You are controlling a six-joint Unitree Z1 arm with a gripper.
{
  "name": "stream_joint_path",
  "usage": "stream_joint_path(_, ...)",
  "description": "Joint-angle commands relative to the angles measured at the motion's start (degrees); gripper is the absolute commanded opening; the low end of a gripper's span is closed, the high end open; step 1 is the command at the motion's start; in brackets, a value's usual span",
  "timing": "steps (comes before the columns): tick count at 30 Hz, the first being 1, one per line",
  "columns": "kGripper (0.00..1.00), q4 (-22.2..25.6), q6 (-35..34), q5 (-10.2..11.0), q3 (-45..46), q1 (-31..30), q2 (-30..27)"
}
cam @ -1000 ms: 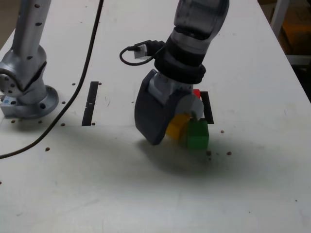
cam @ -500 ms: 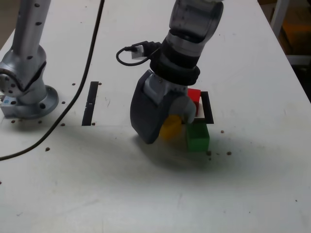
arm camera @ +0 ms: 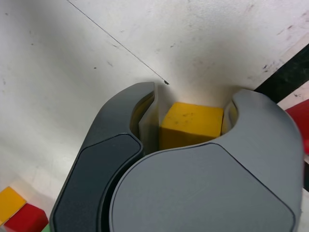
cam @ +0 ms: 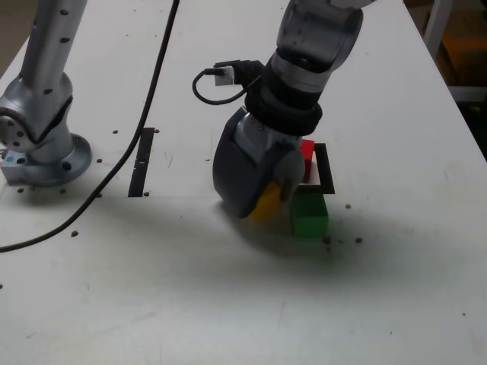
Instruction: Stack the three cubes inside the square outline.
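Standing by the white table (cam: 228,304), I see in the exterior view the gripper (cam: 266,199) tilted down with its jaws pinching the yellow cube (cam: 266,203), which rests on the tabletop. From that cube, the green cube (cam: 310,213) sits on the table at about three o'clock, just beside it. The red cube (cam: 307,154) peeks out behind the gripper at about one o'clock, inside the square outline (cam: 326,169), whose black tape shows on its far-right edge. A straight black strip (cam: 141,161) lies well apart at nine o'clock, near the arm's base (cam: 42,144) and a black cable (cam: 122,144).

From the wrist view, the gripper (arm camera: 193,128) shows its two grey jaws narrowly parted and pressed against opposite faces of the yellow cube (arm camera: 190,126). A corner of black tape and a sliver of red edge the frame.
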Motion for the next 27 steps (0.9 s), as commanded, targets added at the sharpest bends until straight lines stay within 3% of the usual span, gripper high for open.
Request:
stream_joint_path(1, 0.44, 0.04, -0.29, 0.19, 0.09, -0.32, -0.46)
stream_joint_path(12, 0.34, 2.11, -0.46, -0.72, 0.75, -0.47, -3.39)
stream_joint_path(18, 0.26, 10.05, -0.49, -0.17, -1.08, -0.46, -8.65)
stream_joint_path(20, 0.25, 12.53, -0.26, 1.74, -2.88, -0.46, -9.22)
stream_joint_path(22, 0.24, 14.37, 0.66, 4.96, -4.87, -0.47, -9.45)
stream_joint_path(23, 0.24, 15.3, 1.97, 8.04, -6.4, -0.47, -9.35)
stream_joint_path(27, 0.23, 16.16, 9.57, 15.7, -10.58, -0.47, -7.64)
